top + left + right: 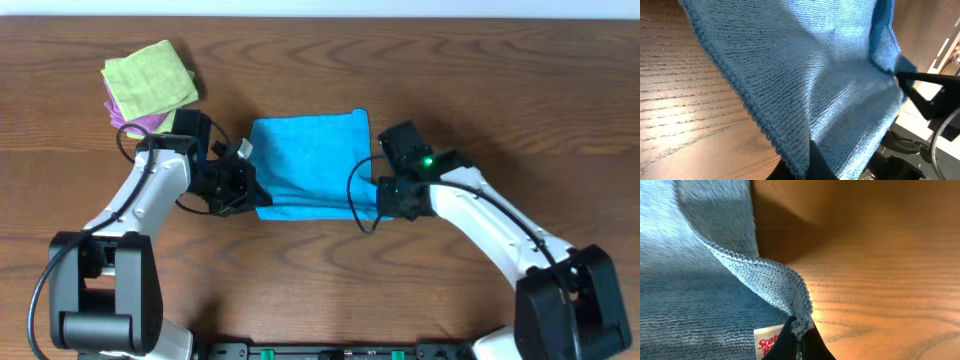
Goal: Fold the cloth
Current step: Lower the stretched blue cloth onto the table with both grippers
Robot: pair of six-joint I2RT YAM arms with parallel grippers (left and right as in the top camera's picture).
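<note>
The sky-blue cloth [310,160] lies mid-table, its near edge lifted off the wood. My left gripper [246,192] is shut on the cloth's near-left corner; in the left wrist view the cloth [815,85] hangs over the fingers [807,167], which pinch its stitched edge. My right gripper [385,197] is shut on the near-right corner; in the right wrist view the fingertips [800,342] clamp the hemmed corner of the cloth [695,295] beside its white label [767,342].
A light green cloth [150,78] lies on a purple cloth [140,120] at the back left of the wooden table [500,90]. A black cable [355,200] loops by the right gripper.
</note>
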